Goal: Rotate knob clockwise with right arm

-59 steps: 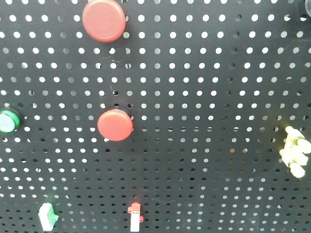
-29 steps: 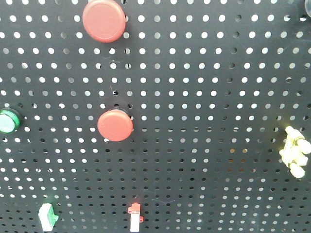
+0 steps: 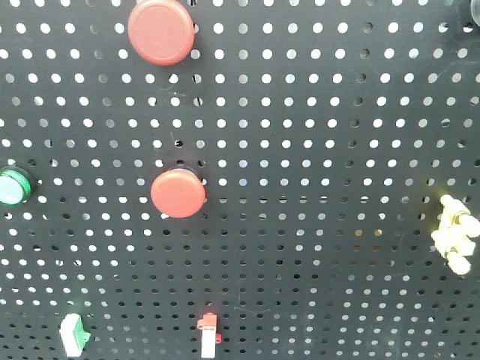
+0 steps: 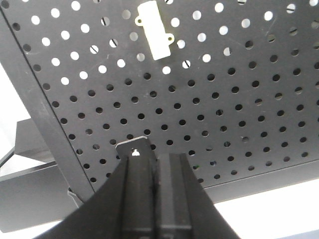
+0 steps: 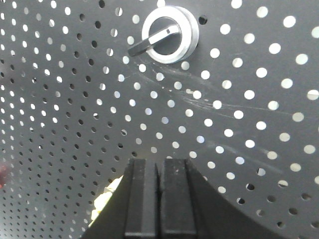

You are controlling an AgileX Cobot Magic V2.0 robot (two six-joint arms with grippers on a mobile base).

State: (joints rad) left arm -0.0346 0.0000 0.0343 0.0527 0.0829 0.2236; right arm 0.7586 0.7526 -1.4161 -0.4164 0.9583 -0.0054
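Note:
The knob (image 5: 168,34) shows in full only in the right wrist view, near the top: a silver ring with a black handle pointing left and slightly down, set in the black pegboard (image 5: 239,134). My right gripper (image 5: 158,162) is shut and empty, well below the knob and apart from it. In the left wrist view my left gripper (image 4: 157,157) is shut with nothing in it, near the pegboard's lower edge. Neither gripper appears in the front view. At the front view's top right corner only the knob's edge shows.
The front view shows two red buttons (image 3: 160,31) (image 3: 178,193), a green button (image 3: 13,186), a pale yellow part (image 3: 456,234), a green-white switch (image 3: 73,334) and a red-white switch (image 3: 208,334). A white bracket (image 4: 154,30) is above the left gripper. Something pale yellow (image 5: 107,196) is beside the right gripper.

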